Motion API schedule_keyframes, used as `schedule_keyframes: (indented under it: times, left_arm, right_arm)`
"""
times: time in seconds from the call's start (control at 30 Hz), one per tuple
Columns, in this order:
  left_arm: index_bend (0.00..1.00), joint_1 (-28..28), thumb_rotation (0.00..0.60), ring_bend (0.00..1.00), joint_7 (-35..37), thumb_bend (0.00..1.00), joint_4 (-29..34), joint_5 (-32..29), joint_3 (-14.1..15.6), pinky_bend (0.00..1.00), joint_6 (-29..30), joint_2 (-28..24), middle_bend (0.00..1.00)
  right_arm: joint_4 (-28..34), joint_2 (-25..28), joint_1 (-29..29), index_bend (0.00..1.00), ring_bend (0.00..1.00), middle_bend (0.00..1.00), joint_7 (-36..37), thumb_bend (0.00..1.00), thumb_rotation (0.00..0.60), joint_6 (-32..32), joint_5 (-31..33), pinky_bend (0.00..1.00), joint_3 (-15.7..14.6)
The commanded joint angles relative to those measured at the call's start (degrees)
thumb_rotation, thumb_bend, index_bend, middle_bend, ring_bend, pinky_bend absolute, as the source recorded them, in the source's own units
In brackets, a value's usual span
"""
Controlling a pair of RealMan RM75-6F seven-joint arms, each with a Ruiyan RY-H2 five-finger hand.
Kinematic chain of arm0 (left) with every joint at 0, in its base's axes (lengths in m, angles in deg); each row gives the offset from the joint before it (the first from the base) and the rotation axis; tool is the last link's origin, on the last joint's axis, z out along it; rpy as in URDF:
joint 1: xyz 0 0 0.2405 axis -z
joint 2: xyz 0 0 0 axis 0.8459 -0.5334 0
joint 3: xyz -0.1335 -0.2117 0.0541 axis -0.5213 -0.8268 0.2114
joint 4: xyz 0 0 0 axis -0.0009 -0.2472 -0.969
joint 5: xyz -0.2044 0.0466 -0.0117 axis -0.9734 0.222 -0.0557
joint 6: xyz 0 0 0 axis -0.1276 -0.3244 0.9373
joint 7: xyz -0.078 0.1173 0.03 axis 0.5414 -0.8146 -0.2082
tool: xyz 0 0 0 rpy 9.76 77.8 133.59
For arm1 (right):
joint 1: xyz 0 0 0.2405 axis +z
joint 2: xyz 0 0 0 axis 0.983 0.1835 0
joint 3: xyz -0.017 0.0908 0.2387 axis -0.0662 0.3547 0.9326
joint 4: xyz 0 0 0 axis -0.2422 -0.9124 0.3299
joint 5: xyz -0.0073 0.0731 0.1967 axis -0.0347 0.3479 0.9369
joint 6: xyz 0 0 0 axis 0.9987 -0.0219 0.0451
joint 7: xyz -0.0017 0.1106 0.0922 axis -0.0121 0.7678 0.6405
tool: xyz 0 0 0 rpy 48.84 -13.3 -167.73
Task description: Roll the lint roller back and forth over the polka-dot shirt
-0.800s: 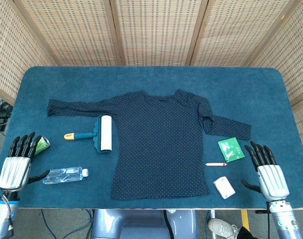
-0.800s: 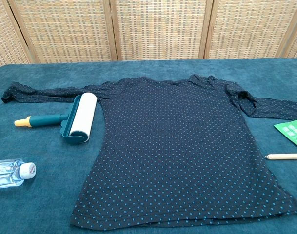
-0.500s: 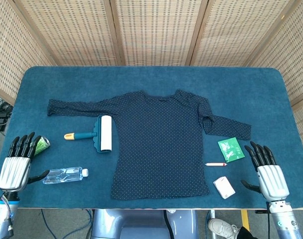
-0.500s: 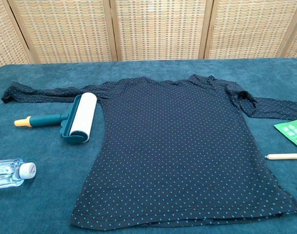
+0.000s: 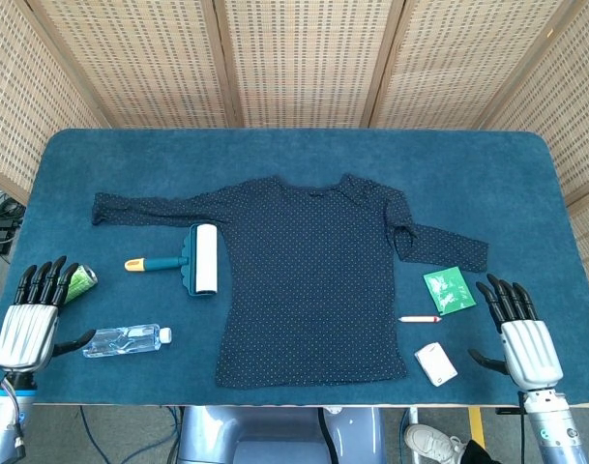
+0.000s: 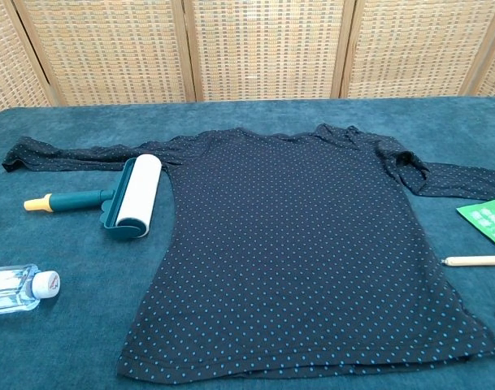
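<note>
The lint roller (image 5: 199,258), at nine o'clock of the soft shirt (image 5: 313,280), looks light and rigid; the spread, empty left hand (image 5: 28,325) should grasp its slim handle (image 5: 159,263).

Both hands are seen only in the head view, held low with their backs turned upward. The left hand (image 5: 27,324) is positioned at about eight o'clock in the frame, fingers extended toward twelve o'clock and thumb spread to the side. The right hand (image 5: 524,338) is held at about four o'clock, fingers likewise extended and apart, nothing grasped.
</note>
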Motion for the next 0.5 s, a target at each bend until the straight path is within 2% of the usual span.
schedule_keyframes:
  times: [0.03, 0.2, 0.23, 0.3, 0.33, 0.37, 0.4, 0.47, 0.5]
  left_arm:
    - [0.00, 0.02, 0.600, 0.00, -0.13, 0.00, 0.06, 0.05, 0.00, 0.00, 0.01, -0.01, 0.00]
    - [0.00, 0.34, 0.600, 0.00, -0.44, 0.00, 0.45, -0.54, -0.56, 0.01, -0.30, -0.12, 0.00]
    - [0.00, 0.57, 0.600, 0.00, -0.56, 0.00, 0.49, -0.90, -0.87, 0.04, -0.59, -0.13, 0.00]
    - [0.00, 1.90, 0.600, 0.06, -0.86, 0.00, 0.22, -2.44, -1.94, 0.18, -2.69, -0.10, 0.00]
    - [0.00, 2.67, 0.600, 0.13, -0.56, 0.01, 0.10, -3.41, -2.54, 0.29, -4.02, -0.10, 0.02]
    - [0.00, 3.09, 0.600, 0.23, -0.36, 0.01, 0.02, -3.97, -2.88, 0.38, -4.74, -0.10, 0.09]
    - [0.00, 3.89, 0.600, 0.29, 0.04, 0.01, -0.20, -4.92, -3.49, 0.44, -6.08, -0.11, 0.16]
    - [0.00, 5.65, 0.600, 0.44, 0.32, 0.03, -0.50, -7.24, -4.59, 0.54, -9.45, -0.61, 0.40]
    - [0.00, 6.58, 0.600, 0.48, 0.23, 0.03, -0.57, -8.35, -5.21, 0.57, -11.03, -0.91, 0.46]
  right_arm:
    - [-0.01, -0.01, -0.01, 0.00, 0.00, 0.00, 0.00, 0.01, 0.600, 0.02, 0.03, 0.00, 0.02]
    - [-0.08, 0.13, -0.07, 0.00, 0.00, 0.00, 0.44, 0.01, 0.600, -0.03, 0.62, 0.00, 0.28]
    - [-0.12, 0.14, -0.05, 0.00, 0.00, 0.00, 0.52, 0.01, 0.600, -0.14, 0.80, 0.00, 0.35]
    - [-0.23, 0.18, 0.03, 0.00, 0.00, 0.00, 0.77, 0.01, 0.600, -0.45, 1.21, 0.00, 0.50]
    - [-0.23, 0.23, 0.07, 0.00, 0.00, 0.00, 0.89, 0.01, 0.600, -0.57, 1.30, 0.00, 0.52]
    - [-0.24, 0.25, 0.08, 0.00, 0.00, 0.00, 0.94, 0.01, 0.600, -0.60, 1.32, 0.00, 0.53]
    - [-0.28, 0.25, 0.11, 0.00, 0.00, 0.00, 0.95, 0.01, 0.600, -0.63, 1.38, 0.00, 0.58]
    - [-0.38, 0.19, 0.15, 0.00, 0.00, 0.00, 0.94, 0.01, 0.600, -0.72, 1.51, 0.00, 0.64]
    - [-0.42, 0.17, 0.18, 0.00, 0.00, 0.00, 0.97, 0.01, 0.600, -0.79, 1.60, 0.00, 0.69]
